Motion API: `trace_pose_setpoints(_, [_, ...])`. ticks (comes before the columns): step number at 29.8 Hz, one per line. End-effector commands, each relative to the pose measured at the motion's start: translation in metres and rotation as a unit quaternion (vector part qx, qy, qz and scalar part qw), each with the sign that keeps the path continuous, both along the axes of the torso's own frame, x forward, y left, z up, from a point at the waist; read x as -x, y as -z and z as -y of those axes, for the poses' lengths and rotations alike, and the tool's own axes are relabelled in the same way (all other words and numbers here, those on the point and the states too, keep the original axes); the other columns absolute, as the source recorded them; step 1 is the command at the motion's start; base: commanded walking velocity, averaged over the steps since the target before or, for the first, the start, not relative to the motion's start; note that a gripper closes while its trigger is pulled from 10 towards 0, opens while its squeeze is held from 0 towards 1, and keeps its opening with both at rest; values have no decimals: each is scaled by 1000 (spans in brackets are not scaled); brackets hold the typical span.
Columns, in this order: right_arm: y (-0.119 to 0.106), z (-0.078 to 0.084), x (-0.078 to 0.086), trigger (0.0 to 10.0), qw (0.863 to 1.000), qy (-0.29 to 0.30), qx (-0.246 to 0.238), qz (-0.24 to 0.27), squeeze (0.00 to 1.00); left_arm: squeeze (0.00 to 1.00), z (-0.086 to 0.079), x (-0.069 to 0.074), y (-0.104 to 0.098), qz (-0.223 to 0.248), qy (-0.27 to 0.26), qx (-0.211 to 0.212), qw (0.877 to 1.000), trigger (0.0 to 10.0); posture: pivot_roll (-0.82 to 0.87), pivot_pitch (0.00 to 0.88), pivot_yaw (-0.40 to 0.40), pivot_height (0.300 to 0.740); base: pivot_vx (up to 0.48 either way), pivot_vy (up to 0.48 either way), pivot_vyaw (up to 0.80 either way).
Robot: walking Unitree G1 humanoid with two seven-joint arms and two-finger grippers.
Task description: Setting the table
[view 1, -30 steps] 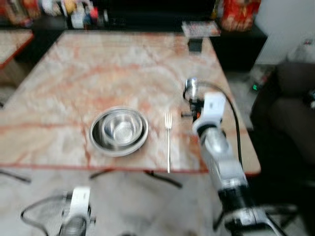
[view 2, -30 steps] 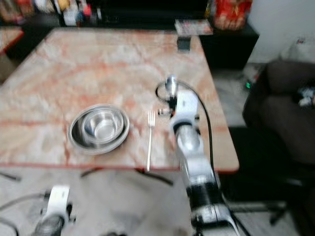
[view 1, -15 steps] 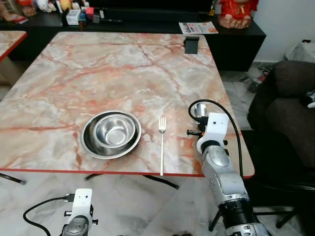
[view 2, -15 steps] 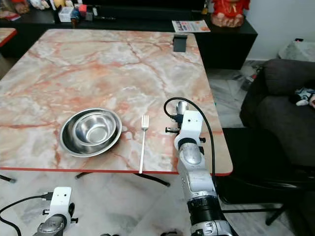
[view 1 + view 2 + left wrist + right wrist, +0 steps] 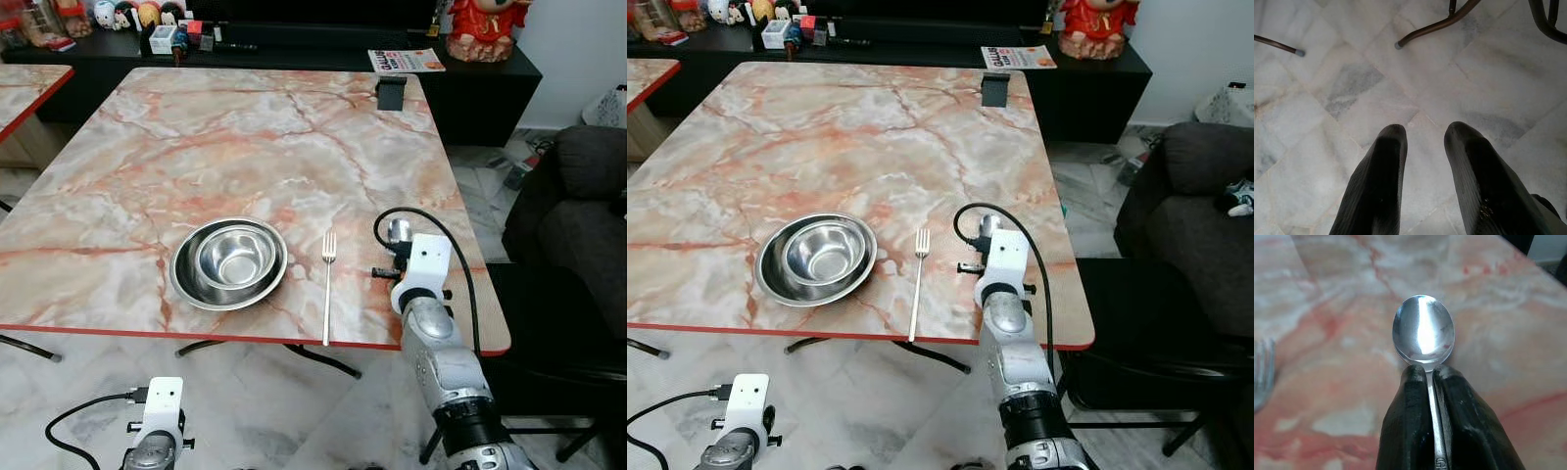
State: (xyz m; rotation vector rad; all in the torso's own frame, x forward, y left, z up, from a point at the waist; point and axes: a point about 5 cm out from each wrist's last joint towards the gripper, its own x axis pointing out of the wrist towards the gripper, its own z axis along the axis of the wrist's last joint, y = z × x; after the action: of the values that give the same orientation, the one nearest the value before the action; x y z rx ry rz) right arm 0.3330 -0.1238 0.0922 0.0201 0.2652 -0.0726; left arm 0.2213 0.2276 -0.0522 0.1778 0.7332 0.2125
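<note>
left eye view: a steel bowl (image 5: 228, 262) sits in a shallow steel plate (image 5: 186, 286) near the front edge of the marble table (image 5: 196, 147), as the centre of 1 place setting; a fork (image 5: 327, 287) lies just beside the plate toward the right edge, tines pointing to the far edge, its handle end reaching the front edge; the right arm reaches over the front right corner, its gripper hidden behind the white wrist housing, with the spoon (image 5: 397, 232) bowl poking out beyond it, well apart from the fork; i judge the spoon is meant to go down alongside the fork; a black stand (image 5: 391, 93) sits at the far right corner; a magazine (image 5: 406, 61) lies on the dark cabinet beyond, its print too small to read.

left wrist view: the left gripper (image 5: 1422, 139) hangs idle above the tiled floor (image 5: 1327, 88), fingers parted and holding nothing.

right wrist view: the right gripper (image 5: 1426, 374) is clamped on the spoon's neck just behind its bowl, which keeps the bowl level over the marble; stamped letters at the handle's base are unreadable.
</note>
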Motion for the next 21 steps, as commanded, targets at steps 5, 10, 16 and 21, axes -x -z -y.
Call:
trace_pose_setpoints(5, [6,-4,1,10000,1000,-3,7,-8,0,0,-2,7,5,-18,-5,-1,1000,10000,10,147,-15,740,0,0,0])
trace_pose_setpoints(10, [10,-5,1,10000,1000,-3,9,-12,0,0,-2,7,4,-19,-6,-1,1000,10000,12,146,-15,740,0,0,0])
trace_pose_setpoints(16, [9,-4,1,10000,1000,-3,8,-8,1000,0,-2,6,4,-18,-6,-1,1000,10000,10,145,-14,740,0,0,0])
trace_pose_setpoints(21, [9,-4,0,10000,1000,-2,8,-5,1000,0,-2,6,4,-18,-5,-1,1000,10000,10,145,-14,740,0,0,0])
